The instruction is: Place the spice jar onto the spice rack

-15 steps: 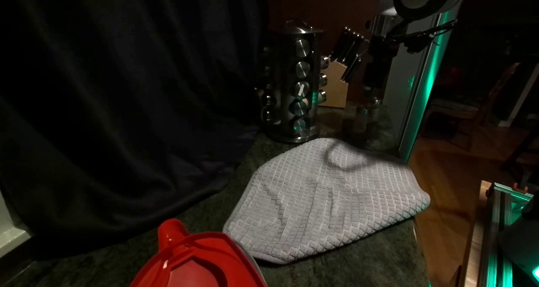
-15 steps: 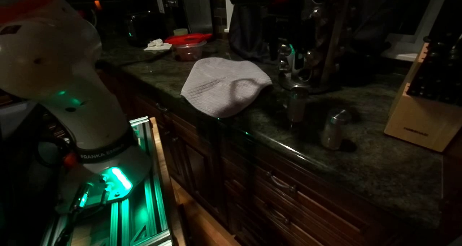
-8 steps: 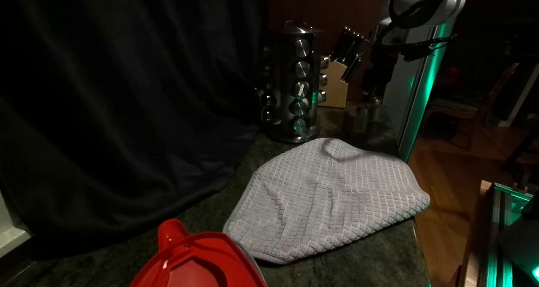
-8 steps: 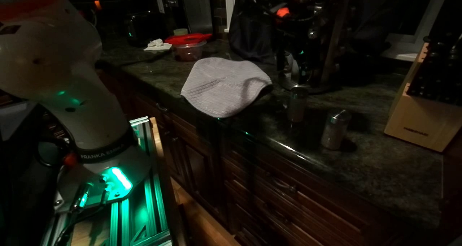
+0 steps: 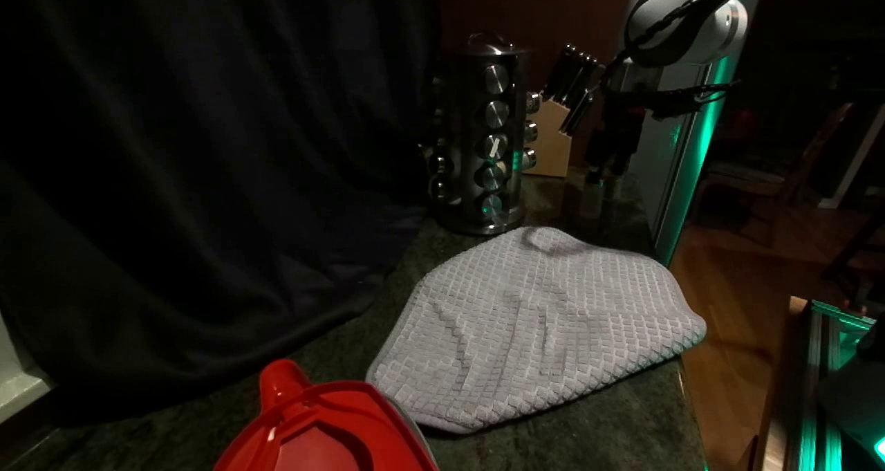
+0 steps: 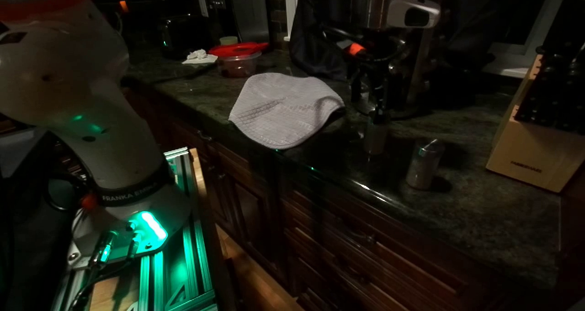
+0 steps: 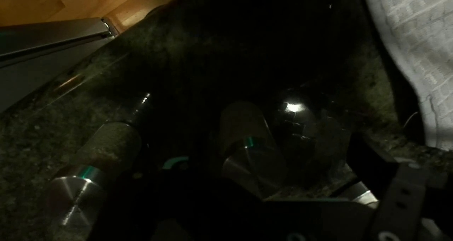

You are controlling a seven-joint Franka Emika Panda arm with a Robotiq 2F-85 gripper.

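The spice rack (image 5: 477, 132), a tall silvery tower with rows of jars, stands on the counter; in an exterior view (image 6: 418, 69) the arm partly covers it. Two clear jars with metal lids stand upright in front of it. One jar (image 6: 375, 137) is nearer the rack; the other jar (image 6: 425, 167) is nearer the knife block. In the wrist view the nearer-rack jar (image 7: 244, 127) lies between the fingers, closer to the left one, and the other jar (image 7: 102, 156) is outside at left. My gripper (image 7: 279, 152) is open, pointing down at the nearer-rack jar's lid; contact cannot be told.
A grey towel (image 5: 539, 319) lies in front of the rack. A knife block (image 6: 534, 155) stands behind the jars. A red-lidded container (image 6: 237, 53) sits farther along the counter. A black curtain (image 5: 207, 180) hangs beside the rack. The counter's front edge (image 6: 365, 187) is close.
My gripper has moved down towards the jar nearer the rack, and its shadow on the towel has shifted. Jars, rack and towel have not moved.
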